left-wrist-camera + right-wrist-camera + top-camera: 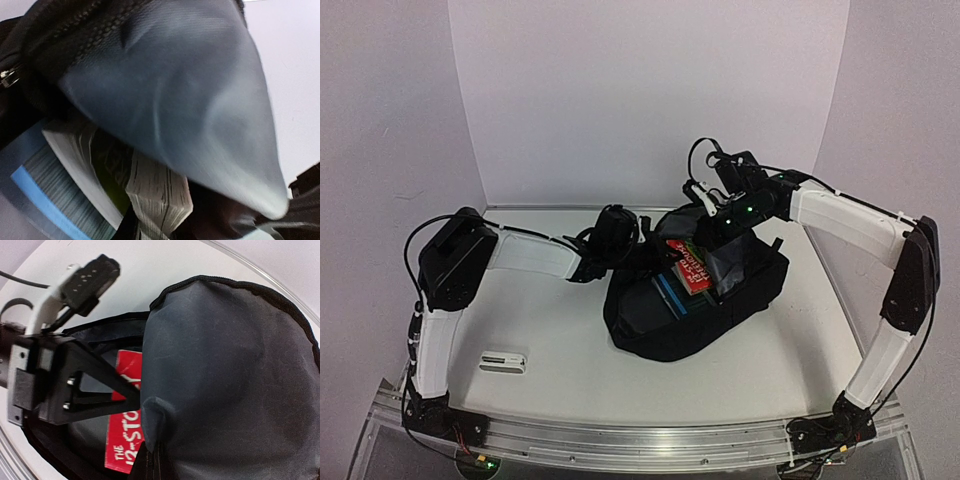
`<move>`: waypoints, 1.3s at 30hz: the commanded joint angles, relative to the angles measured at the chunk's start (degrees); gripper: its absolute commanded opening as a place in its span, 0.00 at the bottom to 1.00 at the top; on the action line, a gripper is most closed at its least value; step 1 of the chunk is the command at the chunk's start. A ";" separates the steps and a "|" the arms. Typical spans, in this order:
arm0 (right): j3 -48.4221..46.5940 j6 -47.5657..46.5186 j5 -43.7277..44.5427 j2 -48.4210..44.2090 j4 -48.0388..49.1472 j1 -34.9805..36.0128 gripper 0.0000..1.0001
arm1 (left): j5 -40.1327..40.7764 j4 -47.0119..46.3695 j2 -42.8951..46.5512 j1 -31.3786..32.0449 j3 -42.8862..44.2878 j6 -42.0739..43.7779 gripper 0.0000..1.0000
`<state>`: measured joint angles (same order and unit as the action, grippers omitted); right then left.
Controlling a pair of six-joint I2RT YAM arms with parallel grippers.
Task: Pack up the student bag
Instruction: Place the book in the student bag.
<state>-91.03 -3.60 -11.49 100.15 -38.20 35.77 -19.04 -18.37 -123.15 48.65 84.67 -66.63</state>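
r gripper (715, 238) holds student bag (650, 335) flap edge up, mouth open.

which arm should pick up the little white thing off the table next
Left, probably. The white box lies on the left side, near that arm's base. The right gripper is across the table, shut on the flap of the bag, holding it open over the books.

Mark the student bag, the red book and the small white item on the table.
student bag (655, 335): top external view, black outer fabric at its near side.
red book (689, 265): top external view, middle of the cover.
small white item (503, 360): top external view, its middle.
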 commanded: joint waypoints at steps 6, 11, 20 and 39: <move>-1.28 0.38 -2.97 -3.52 3.93 0.88 0.00 | 1.44 0.46 3.30 1.53 3.62 3.38 0.31; -1.60 -0.02 -2.73 -2.97 3.92 0.89 0.00 | 8.90 12.72 8.87 1.79 1.22 6.42 0.40; -2.25 -0.05 -2.90 -2.50 3.87 0.90 0.00 | 7.62 14.51 8.09 1.84 0.48 6.34 0.31; -0.95 -0.06 -2.12 -1.36 3.84 0.89 0.00 | 0.29 14.21 -1.18 1.82 14.75 11.32 0.22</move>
<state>-91.02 -3.62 -11.66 100.12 -38.11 35.79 -17.06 -2.58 -127.85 50.46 99.15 -59.65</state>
